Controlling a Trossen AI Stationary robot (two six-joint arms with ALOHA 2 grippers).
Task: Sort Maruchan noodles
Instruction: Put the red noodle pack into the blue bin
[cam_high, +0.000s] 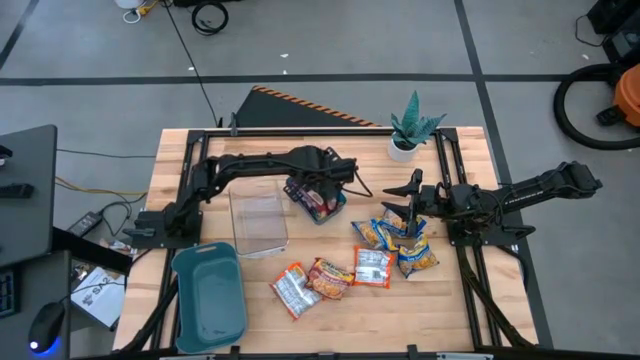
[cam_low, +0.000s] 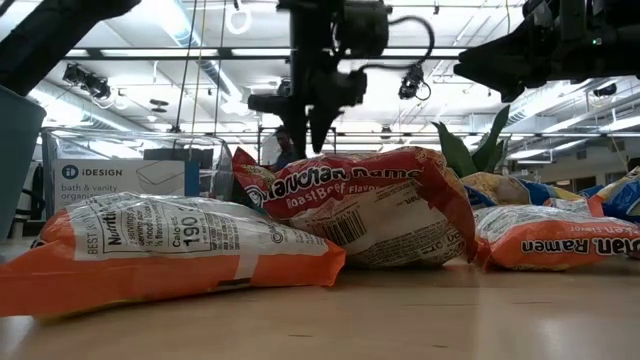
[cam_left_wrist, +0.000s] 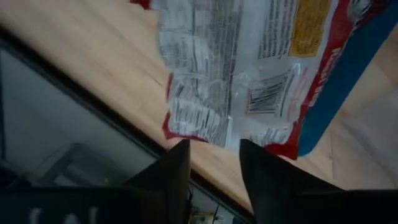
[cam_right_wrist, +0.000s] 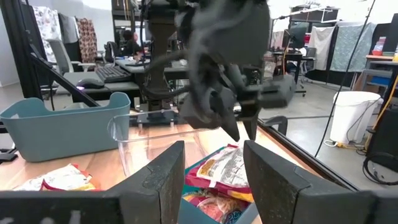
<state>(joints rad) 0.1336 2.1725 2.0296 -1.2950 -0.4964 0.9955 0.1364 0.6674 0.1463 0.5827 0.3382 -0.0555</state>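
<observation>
Sorting is midway: left gripper (cam_high: 322, 192), jaws parted, hovers above red-and-white crinkly noodle packets (cam_high: 312, 199) in a teal tray (cam_high: 336, 207) mid-bench. Right gripper (cam_high: 412, 212), jaws parted, waits over the loose orange and yellow-and-blue packets (cam_high: 398, 243).

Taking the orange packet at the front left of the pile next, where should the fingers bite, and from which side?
Grip the orange packet's free outer end, toward the teal tray, coming straight down. It lies flat and angled on the table, and its other end sits close beside the red packet, so that side is probably too crowded.
</observation>
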